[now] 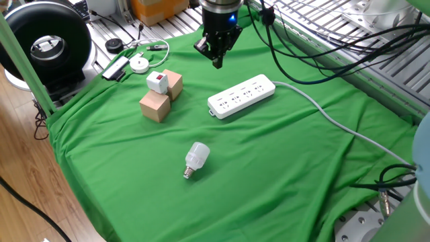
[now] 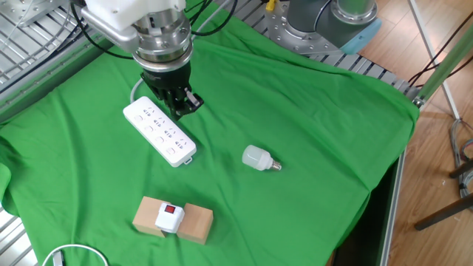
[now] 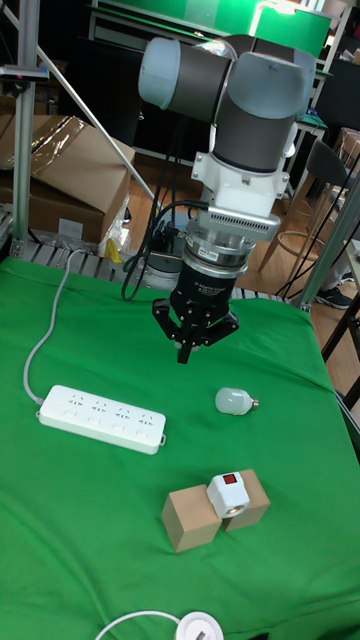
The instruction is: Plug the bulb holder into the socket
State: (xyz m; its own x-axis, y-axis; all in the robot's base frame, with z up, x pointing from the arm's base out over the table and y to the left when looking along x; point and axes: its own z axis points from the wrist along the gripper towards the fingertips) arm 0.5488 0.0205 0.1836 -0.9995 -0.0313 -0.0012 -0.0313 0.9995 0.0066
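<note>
The bulb holder (image 1: 157, 82), a small white box with a red patch, rests on top of two tan wooden cubes (image 1: 154, 106) at the cloth's left side; it also shows in the other fixed view (image 2: 169, 216) and the tall view (image 3: 227, 492). The socket (image 1: 242, 96) (image 2: 159, 131) (image 3: 100, 418), a long white power strip, lies flat on the green cloth. My gripper (image 1: 217, 62) (image 2: 179, 111) (image 3: 186, 355) hangs above the cloth just beyond the strip's end, well away from the bulb holder. Its fingers are shut with nothing between them.
A white screw-base light bulb (image 1: 196, 158) (image 2: 256, 157) lies on its side in front of the strip. The strip's grey-white cable (image 1: 336, 124) runs off to the right. Metal rails and black cables lie past the cloth's back edge, and a round white disc lies on the cloth near its edge.
</note>
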